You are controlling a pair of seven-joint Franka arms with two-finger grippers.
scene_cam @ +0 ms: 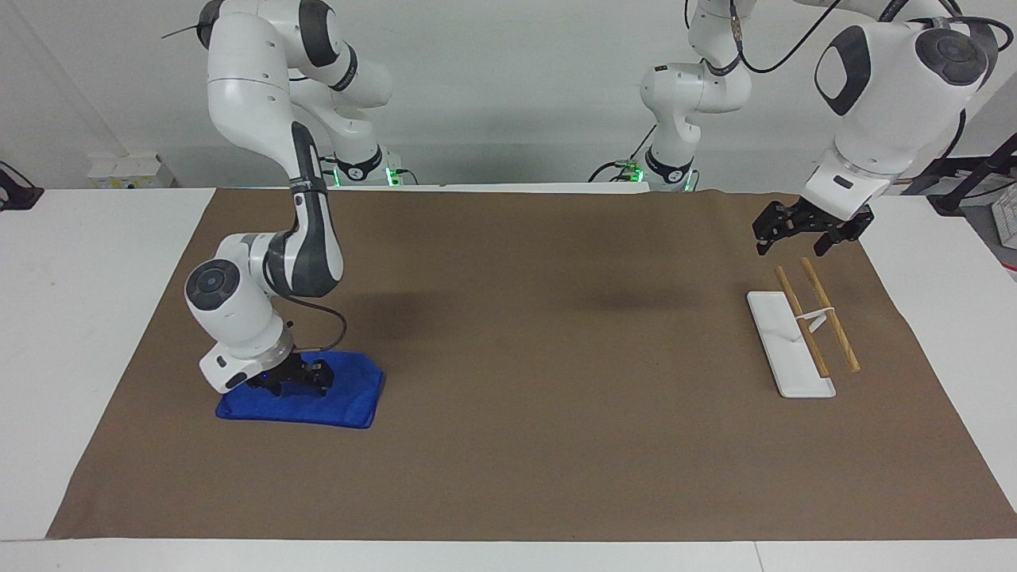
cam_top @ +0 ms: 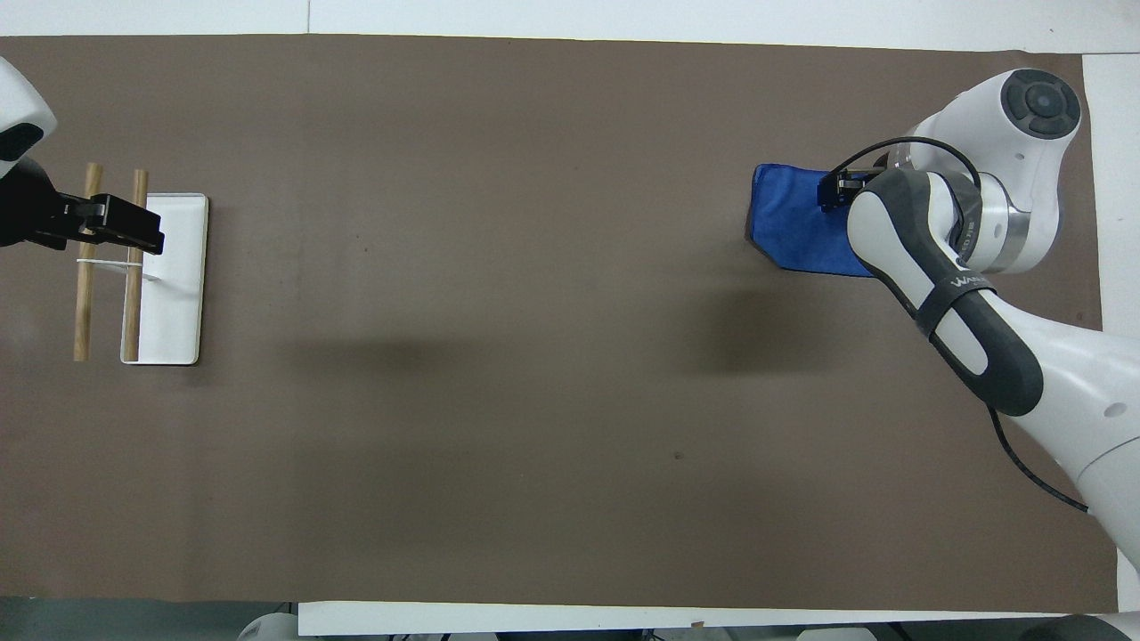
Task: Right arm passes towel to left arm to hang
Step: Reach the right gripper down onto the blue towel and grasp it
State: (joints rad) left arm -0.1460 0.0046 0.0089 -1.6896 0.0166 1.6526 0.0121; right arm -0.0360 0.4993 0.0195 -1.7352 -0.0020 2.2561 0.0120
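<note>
The blue towel (scene_cam: 349,395) lies flat on the brown mat at the right arm's end of the table. It also shows in the overhead view (cam_top: 788,227). My right gripper (scene_cam: 295,388) is down on the towel's half toward the table's end, touching it. In the overhead view the right arm covers most of that gripper (cam_top: 835,189). My left gripper (scene_cam: 792,246) is open and empty. It hangs in the air over the two wooden rods (scene_cam: 830,327) and waits. It also shows in the overhead view (cam_top: 98,223).
The white tray (scene_cam: 783,357) with the two wooden rods stands at the left arm's end of the table, also in the overhead view (cam_top: 178,303). The brown mat (scene_cam: 556,357) covers the middle of the table.
</note>
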